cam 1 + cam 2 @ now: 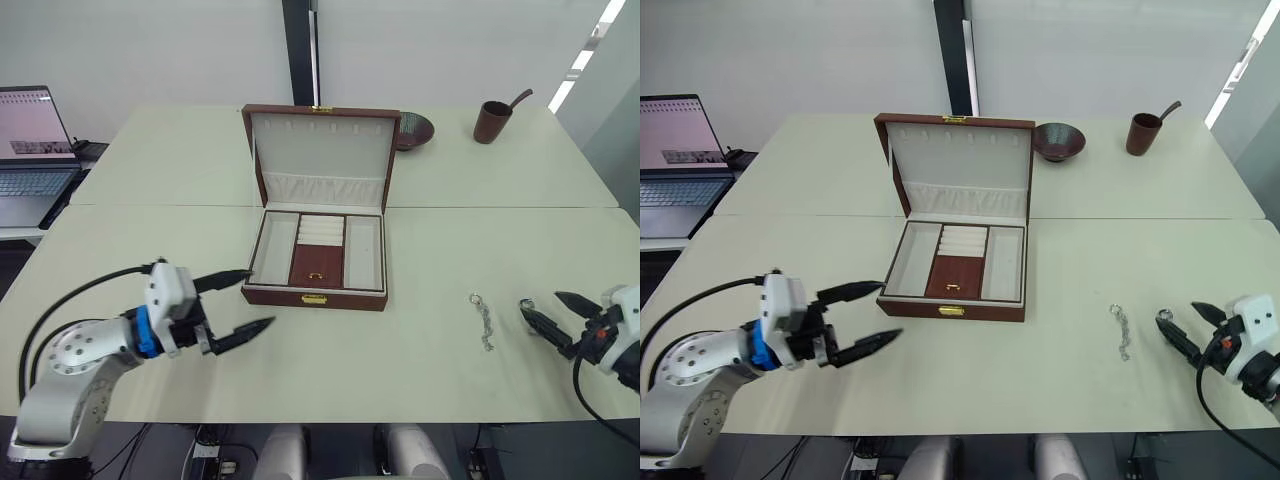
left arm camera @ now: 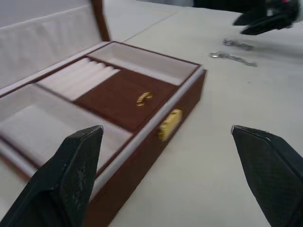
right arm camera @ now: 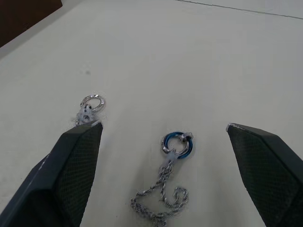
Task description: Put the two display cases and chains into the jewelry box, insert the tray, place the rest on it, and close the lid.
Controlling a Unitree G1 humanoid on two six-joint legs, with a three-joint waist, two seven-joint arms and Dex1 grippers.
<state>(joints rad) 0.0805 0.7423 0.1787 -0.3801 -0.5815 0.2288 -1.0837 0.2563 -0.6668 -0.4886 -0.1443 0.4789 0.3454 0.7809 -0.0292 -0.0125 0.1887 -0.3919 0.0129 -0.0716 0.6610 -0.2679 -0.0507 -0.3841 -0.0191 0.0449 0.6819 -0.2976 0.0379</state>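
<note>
Fingers of the left gripper (image 1: 235, 303) stand wide apart with nothing between them, hovering over the table (image 1: 180, 160) near its front edge, just left of the jewelry box (image 1: 315, 296); the box sits mid-table with its lid (image 1: 322, 148) propped upright and the tray (image 1: 317, 264) already seated inside, its small gold pull showing; box and lid look rigid and fairly heavy, so the lid is best pushed down by its top edge rather than pinched; the tray's pull is the natural place to lift it, though it is small for these fingers. Further right, toward the front right corner, a chain (image 1: 484, 322) lies stretched on the bare table, and the right wrist view shows a second chain (image 3: 166, 189) with a blue ring beside the first one's ring end; both are light, limp and probably slippery, likely to slide or dangle; a pinch at a bunched length or at the ring would hold best. Right gripper (image 1: 549, 315) hangs just beside them, fingers apart and empty. The display cases cannot be made out.
</note>
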